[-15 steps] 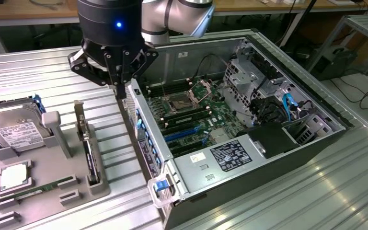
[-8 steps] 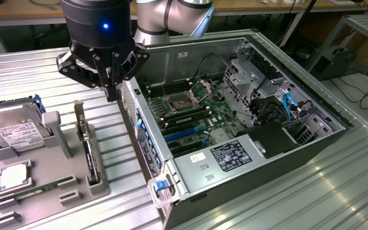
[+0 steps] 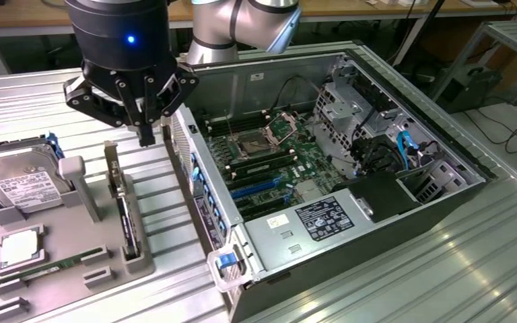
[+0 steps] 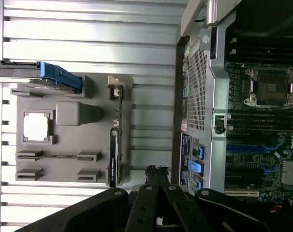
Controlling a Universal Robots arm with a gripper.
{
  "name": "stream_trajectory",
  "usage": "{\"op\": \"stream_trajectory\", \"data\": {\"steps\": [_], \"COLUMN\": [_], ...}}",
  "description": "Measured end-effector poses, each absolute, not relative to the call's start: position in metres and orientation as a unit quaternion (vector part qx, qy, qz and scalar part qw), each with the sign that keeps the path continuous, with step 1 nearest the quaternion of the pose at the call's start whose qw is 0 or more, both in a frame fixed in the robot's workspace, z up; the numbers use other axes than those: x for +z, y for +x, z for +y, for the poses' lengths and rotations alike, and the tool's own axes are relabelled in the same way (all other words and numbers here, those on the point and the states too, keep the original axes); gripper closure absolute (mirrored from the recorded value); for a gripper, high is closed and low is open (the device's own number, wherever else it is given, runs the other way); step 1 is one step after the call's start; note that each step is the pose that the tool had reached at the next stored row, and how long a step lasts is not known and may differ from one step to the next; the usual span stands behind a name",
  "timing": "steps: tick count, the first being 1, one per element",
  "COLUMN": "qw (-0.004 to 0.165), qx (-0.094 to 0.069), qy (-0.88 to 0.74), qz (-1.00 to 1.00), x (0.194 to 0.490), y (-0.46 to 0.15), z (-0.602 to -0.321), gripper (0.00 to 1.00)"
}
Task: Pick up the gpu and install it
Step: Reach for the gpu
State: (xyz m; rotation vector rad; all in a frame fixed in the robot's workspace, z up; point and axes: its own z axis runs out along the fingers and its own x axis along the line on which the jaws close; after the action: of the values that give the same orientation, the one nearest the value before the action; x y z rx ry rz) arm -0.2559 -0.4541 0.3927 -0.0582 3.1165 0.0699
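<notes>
Gripper point(image 3: 147, 139) jaws pressed together, holding nothing, hanging over the gap between the tray point(image 3: 79, 229) and the open case point(image 3: 231, 87). Gpu point(image 3: 126, 222) stands on edge in the tray's slot nearest the case, seen edge-on, so its faces hardly show. Its long axis runs parallel to the case wall, with the pale bracket end at the tray's hard-drive end. Drive point(image 3: 16, 182) is partly cut off.

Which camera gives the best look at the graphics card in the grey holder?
The exterior view: the gpu stands on edge in the grey holder, showing its dark side and the pale bracket at one end. The wrist view looks down on its top edge, so there the gpu is just a thin strip.
</notes>
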Motion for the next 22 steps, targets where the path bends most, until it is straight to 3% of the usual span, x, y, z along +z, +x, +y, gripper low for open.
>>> {"op": "stream_trajectory", "data": {"steps": [22], "qw": [0.012], "qx": [0.022], "qy": [-0.018], "qz": [1.000], "x": [0.389], "y": [-0.289], "z": [-0.448], "gripper": [0.89]}}
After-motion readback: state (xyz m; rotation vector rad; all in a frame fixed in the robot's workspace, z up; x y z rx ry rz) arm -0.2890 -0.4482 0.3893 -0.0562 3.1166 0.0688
